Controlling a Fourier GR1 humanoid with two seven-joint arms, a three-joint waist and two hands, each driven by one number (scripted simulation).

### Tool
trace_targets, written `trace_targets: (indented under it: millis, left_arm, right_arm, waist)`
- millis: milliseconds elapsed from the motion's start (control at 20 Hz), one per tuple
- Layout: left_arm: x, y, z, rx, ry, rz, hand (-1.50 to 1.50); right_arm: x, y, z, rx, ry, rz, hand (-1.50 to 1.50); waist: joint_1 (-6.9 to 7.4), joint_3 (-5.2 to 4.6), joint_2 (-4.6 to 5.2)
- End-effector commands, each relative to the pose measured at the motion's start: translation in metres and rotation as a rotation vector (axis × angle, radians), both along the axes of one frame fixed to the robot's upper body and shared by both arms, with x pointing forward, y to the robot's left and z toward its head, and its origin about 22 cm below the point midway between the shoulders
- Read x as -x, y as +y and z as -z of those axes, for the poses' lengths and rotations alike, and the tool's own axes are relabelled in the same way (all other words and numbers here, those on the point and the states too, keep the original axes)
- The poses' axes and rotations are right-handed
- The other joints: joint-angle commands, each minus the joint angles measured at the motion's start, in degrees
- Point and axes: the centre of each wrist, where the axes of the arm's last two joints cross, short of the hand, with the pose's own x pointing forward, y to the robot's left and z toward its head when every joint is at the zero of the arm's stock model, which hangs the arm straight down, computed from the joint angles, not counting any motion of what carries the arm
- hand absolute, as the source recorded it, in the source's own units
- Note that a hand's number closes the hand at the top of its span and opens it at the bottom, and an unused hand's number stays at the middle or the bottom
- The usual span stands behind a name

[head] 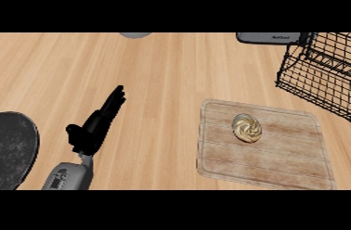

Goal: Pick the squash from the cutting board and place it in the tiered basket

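Head view shows the wooden worktop [165, 62] from above. A cutting board [274, 164] lies toward the right edge of the worktop, and the squash [247, 128] rests on it, in the upper half of the board, closer to its left edge. The black wire tiered basket [322, 71] stands at the far right corner of the worktop, apart from the board. The left hand [96, 124] is over the left part of the worktop, fingers straight and stretched out, holding nothing, well apart from the squash. A dark round pan [15, 150] lies at the left edge. The right hand does not appear.
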Motion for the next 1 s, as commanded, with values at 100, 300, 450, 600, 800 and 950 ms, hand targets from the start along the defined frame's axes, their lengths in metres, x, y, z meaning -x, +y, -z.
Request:
trace_targets:
  millis: [100, 300, 450, 600, 800, 950]
  left_arm:
    - [0.007, 0.01, 0.003, 0.001, -0.004, -0.006, 0.0]
    - [-0.002, -0.013, 0.003, -0.005, -0.013, -0.009, 0.0]
    - [0.006, 0.002, -0.007, 0.001, -0.005, -0.021, 0.0]
    - [0.005, -0.011, 0.008, 0.012, 0.002, 0.002, 0.0]
    - [-0.009, 0.002, -0.011, 0.003, -0.004, -0.034, 0.0]
    - [0.01, -0.002, 0.002, 0.002, -0.003, -0.011, 0.0]
  right_arm:
    - [-0.02, 0.025, 0.009, -0.102, 0.005, -0.043, 1.5]
    - [-0.029, 0.037, 0.007, -0.211, 0.081, -0.052, 1.5]
    - [-0.03, 0.032, 0.025, -0.416, 0.214, 0.033, 1.5]
    - [-0.026, 0.024, 0.016, -0.486, 0.206, 0.001, -1.5]
    - [-0.02, 0.011, 0.022, -0.585, 0.095, 0.059, -1.5]
    - [-0.014, 0.003, 0.006, -0.541, -0.008, 0.17, -1.5]
  waist:
    - [-0.4, 0.0, -0.21]
    - [-0.8, -0.02, -0.22]
    - [-0.16, 0.0, -0.33]
    - [-0.98, -0.01, -0.19]
    - [-0.73, 0.05, -0.06]
    - [-0.7, 0.02, -0.18]
